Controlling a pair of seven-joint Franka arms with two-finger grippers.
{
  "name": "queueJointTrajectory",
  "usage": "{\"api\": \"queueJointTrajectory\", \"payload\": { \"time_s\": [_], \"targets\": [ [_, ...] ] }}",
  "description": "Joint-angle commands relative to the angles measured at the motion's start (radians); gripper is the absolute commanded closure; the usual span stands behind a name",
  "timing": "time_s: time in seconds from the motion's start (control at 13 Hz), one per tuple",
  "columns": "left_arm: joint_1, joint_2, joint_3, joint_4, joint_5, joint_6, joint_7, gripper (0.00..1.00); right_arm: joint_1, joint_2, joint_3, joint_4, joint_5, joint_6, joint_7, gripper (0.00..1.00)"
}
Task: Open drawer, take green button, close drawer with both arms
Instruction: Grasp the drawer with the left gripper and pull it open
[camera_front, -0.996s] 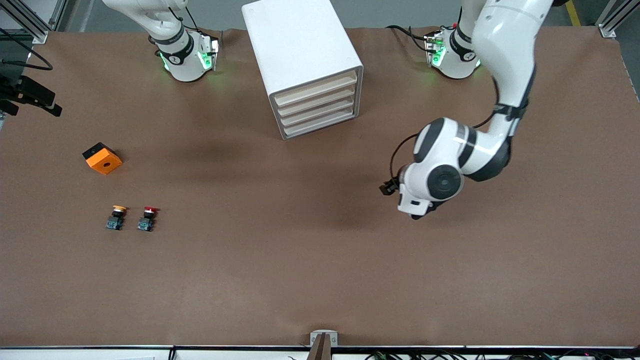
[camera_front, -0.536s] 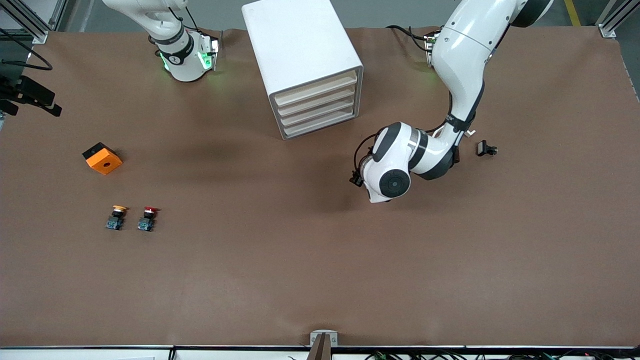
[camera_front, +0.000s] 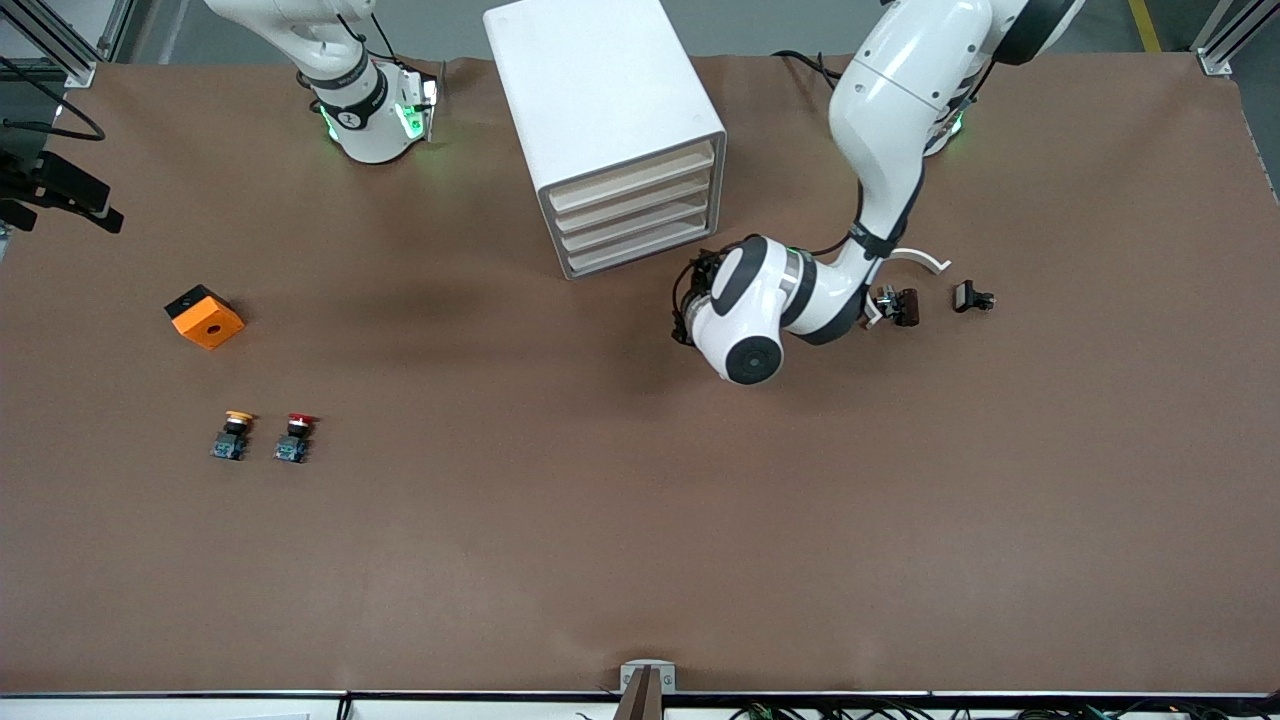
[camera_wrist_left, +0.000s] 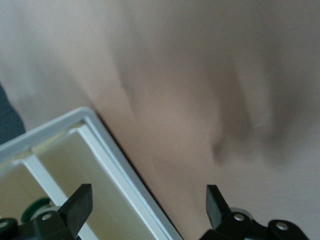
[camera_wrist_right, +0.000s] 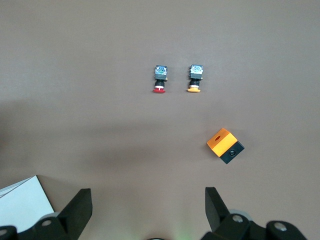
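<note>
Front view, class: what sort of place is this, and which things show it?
Probably a robotics lab test bench: two white arms mounted at a brown table, a white drawer unit, and small push buttons laid out.

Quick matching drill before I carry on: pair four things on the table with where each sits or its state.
Things:
1. white drawer cabinet
2. orange block
3. red-capped button
4. left gripper

Places or states:
A. beside the yellow-capped button, toward the left arm's end
B. between the two arm bases, drawers shut
C. fingers open, close to the cabinet's front corner
D. farther from the front camera than both buttons

Pairs: 1-B, 2-D, 3-A, 4-C
</note>
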Motion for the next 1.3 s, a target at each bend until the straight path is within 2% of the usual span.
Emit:
{"api": "queueJointTrajectory", "payload": {
  "time_s": [0.0, 0.38, 0.61, 0.69, 0.77, 0.92, 1.07, 1.15, 1.23],
  "targets": [
    [-0.004, 0.015, 0.008, 0.016, -0.095, -0.032, -0.077, 0.0, -0.005, -0.013, 0.004, 0.016, -0.014, -0.005, -0.011, 0.0],
    [-0.007, 0.043, 0.009, 0.019, -0.207, -0.064, -0.202, 0.0, -0.017, 0.017, 0.001, 0.031, -0.02, 0.001, -0.008, 0.0],
    [-0.009, 0.047, 0.009, 0.019, -0.233, -0.128, -0.275, 0.0, -0.026, 0.091, 0.001, 0.048, -0.02, 0.006, -0.011, 0.0],
    [-0.009, 0.047, 0.009, 0.019, -0.235, -0.141, -0.287, 0.06, -0.026, 0.132, 0.001, 0.056, -0.019, 0.009, -0.011, 0.0],
    [-0.009, 0.049, 0.008, 0.019, -0.25, -0.151, -0.292, 0.07, -0.026, 0.175, 0.001, 0.086, -0.022, 0.001, -0.015, 0.0],
    [-0.009, 0.064, 0.008, 0.019, -0.285, -0.176, -0.293, 0.15, -0.034, 0.212, 0.001, 0.108, -0.026, 0.007, -0.021, 0.0],
    [-0.012, 0.07, 0.008, 0.019, -0.294, -0.188, -0.302, 0.17, -0.045, 0.296, -0.001, 0.122, -0.032, 0.007, -0.022, 0.0],
    [-0.017, 0.072, 0.008, 0.019, -0.307, -0.188, -0.308, 0.2, -0.055, 0.298, 0.001, 0.125, -0.038, 0.009, -0.022, 0.0],
    [-0.032, 0.075, 0.008, 0.019, -0.314, -0.19, -0.31, 0.29, -0.051, 0.3, 0.001, 0.125, -0.04, 0.007, -0.01, 0.0]
  ]
}}
